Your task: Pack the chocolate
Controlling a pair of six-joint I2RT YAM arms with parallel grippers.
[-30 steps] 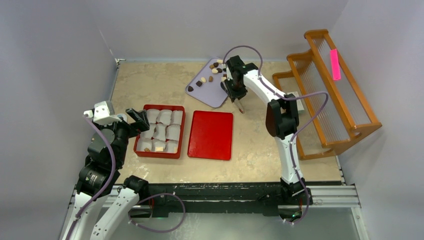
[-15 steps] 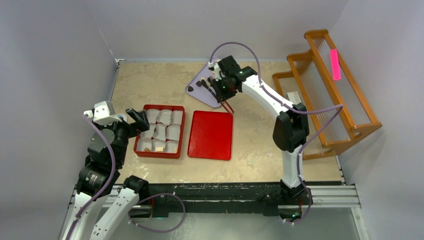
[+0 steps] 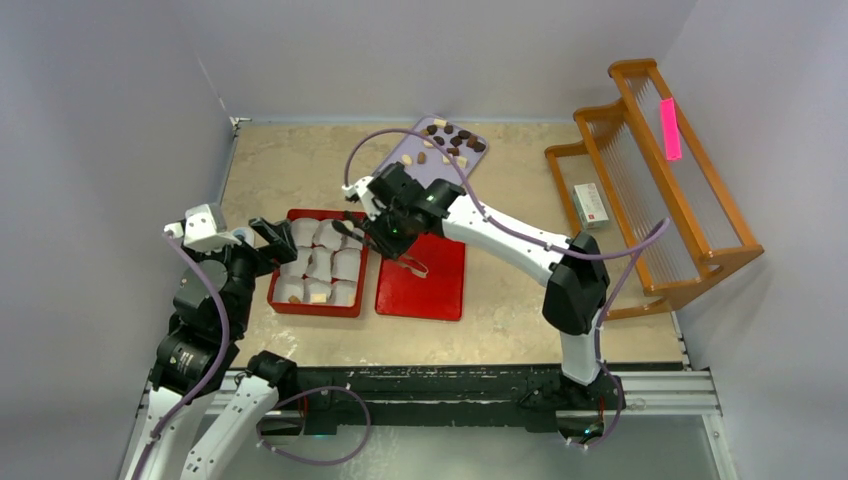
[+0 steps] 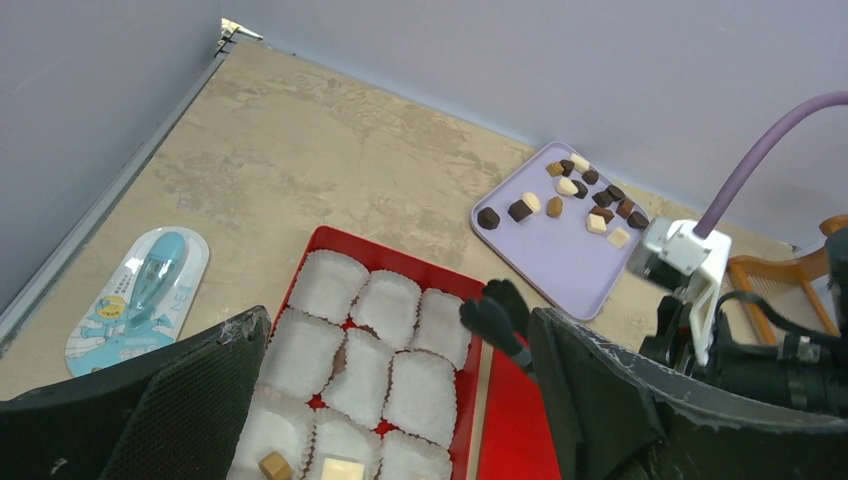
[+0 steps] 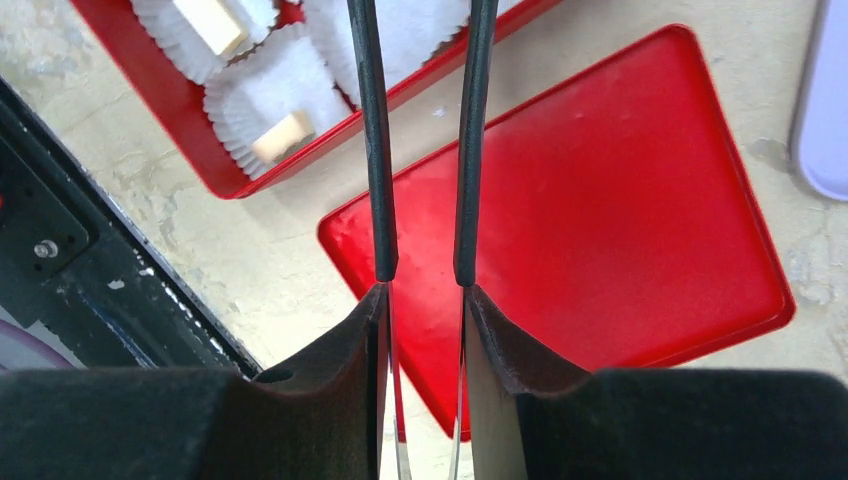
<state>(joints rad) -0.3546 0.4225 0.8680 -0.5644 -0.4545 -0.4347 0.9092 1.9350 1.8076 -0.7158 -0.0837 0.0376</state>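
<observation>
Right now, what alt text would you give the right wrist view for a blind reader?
The right gripper, jaws shut on thin black tweezers whose tips leave the frame's top, hangs over a red lid on the table. Upper left, a red box of white paper cups holds two pale chocolates.

**Tweezer tips lost past the frame edge**

In the right wrist view the tweezers (image 5: 370,150) run off the top edge above the box (image 5: 170,125). Their tips, and anything between them, cannot be seen. That edge also cuts the box, leaving only a few cups (image 5: 250,100). The right gripper (image 5: 425,295) hides one corner of the lid (image 5: 620,200) on the side away from the box.

From above, that gripper covers the box's far right corner. The chocolate (image 3: 452,140) beyond the box is clear enough in the left wrist view to tell its shapes.

In the left wrist view the bottom edge cuts off the box's near corners, and the fingers (image 4: 640,400) of the left gripper (image 4: 398,330) hide most of the lid. The print on the packet (image 4: 135,295) left of the box is unreadable.
</observation>
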